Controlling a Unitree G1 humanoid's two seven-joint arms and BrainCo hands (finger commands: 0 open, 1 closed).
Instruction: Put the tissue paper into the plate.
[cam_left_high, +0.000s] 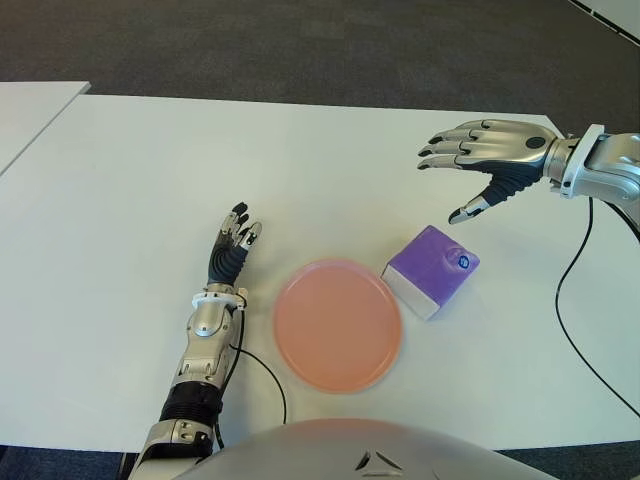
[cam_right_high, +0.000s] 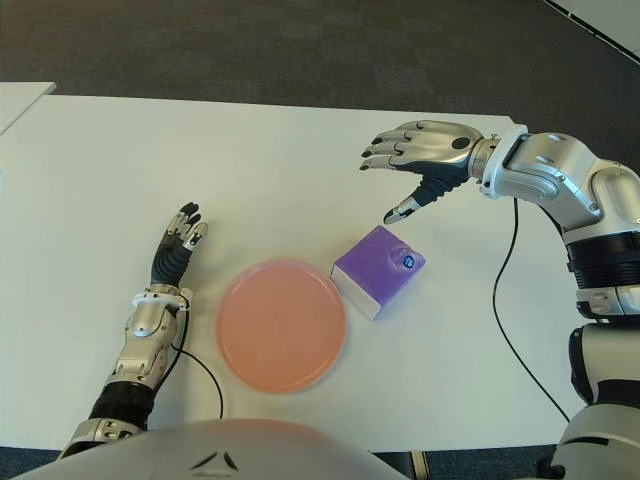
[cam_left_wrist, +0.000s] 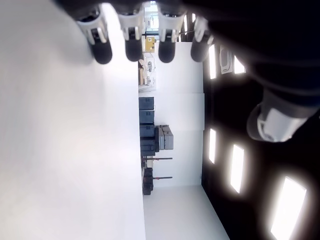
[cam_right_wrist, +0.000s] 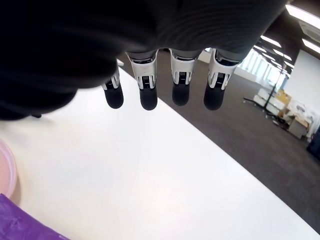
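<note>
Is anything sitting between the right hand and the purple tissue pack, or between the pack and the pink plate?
Nothing visible. The right hand hovers open above and behind the tissue pack, with only bare table between. The pack lies just right of the plate, with nothing between them. The left hand shows left of the plate.
</note>
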